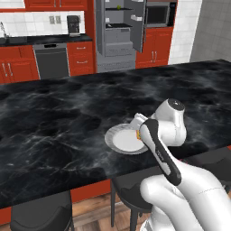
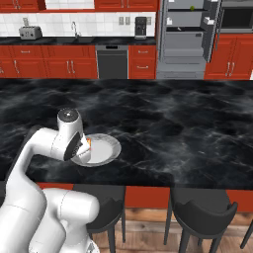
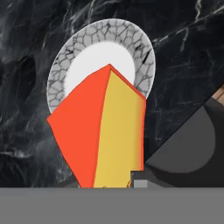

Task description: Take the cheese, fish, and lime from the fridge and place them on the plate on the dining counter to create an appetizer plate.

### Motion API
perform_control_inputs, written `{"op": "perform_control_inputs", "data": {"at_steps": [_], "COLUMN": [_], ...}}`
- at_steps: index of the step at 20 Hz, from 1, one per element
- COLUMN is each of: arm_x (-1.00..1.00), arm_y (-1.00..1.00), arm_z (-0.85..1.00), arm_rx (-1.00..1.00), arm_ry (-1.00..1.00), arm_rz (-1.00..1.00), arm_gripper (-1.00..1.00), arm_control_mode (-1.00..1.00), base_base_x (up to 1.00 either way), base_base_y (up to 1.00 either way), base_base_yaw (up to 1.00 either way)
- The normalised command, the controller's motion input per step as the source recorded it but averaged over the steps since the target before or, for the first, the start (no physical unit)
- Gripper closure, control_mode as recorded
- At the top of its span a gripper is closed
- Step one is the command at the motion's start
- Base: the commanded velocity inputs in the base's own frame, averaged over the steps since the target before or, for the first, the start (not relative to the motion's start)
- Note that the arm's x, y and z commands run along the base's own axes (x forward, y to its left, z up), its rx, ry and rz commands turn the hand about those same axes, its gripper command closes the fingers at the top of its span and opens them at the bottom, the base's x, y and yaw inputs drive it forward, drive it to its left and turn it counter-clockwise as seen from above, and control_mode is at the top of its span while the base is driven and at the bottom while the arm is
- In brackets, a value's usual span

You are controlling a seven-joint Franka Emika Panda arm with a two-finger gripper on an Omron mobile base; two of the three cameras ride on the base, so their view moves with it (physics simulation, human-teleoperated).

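Observation:
My gripper is shut on the cheese, an orange-yellow wedge with a red rind side. It hangs just above the near edge of the round light-grey plate. From the base, the cheese shows as a small orange spot at the gripper, over the plate on the dining counter. The fridge stands open at the back, with the lime on an upper shelf. The fish is on the shelf below the lime.
Black stools stand under the counter's near edge, and one stool lies right of the cheese in the hand view. Red cabinets and a dishwasher line the far wall.

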Motion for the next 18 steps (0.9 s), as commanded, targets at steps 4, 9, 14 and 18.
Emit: {"op": "perform_control_inputs", "data": {"at_steps": [4, 9, 14, 18], "arm_x": [0.96, 1.0, 1.0, 0.82], "arm_y": [0.0, 0.0, 0.01, 0.07], "arm_z": [-0.59, -0.54, -0.51, -0.54], "arm_rx": [0.0, 0.0, 0.0, 0.0], "arm_ry": [0.26, 0.2, 0.14, 0.09], "arm_rz": [0.04, 0.0, 0.0, 0.0], "arm_gripper": [1.0, 1.0, 1.0, 1.0], "arm_control_mode": [-1.0, -1.0, -1.0, -1.0], "base_base_x": [0.0, 0.0, 0.0, 0.0], "base_base_y": [0.0, 0.0, 0.0, 0.0], "base_base_yaw": [0.0, 0.0, 0.0, 0.0]}}
